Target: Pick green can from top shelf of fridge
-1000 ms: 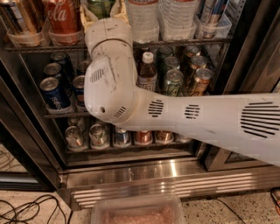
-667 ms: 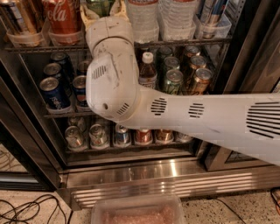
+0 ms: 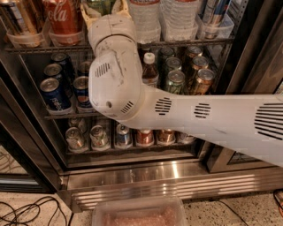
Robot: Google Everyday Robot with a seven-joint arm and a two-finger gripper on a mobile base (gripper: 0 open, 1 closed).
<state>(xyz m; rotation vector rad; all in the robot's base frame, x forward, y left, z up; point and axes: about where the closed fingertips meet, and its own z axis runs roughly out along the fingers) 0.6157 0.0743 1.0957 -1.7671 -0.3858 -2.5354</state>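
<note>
My gripper is at the top edge of the camera view, reaching into the fridge at the top shelf. The white wrist and big elbow joint rise to it from the arm, which comes in from the right. A bit of the light-green can shows right at the gripper, just right of the red Coca-Cola can. Most of the green can is cut off by the frame edge and hidden by the wrist.
Clear tubs and water bottles stand on the top shelf. Lower racks hold blue cans, a brown bottle and several short cans. A plastic bin and cables lie on the floor.
</note>
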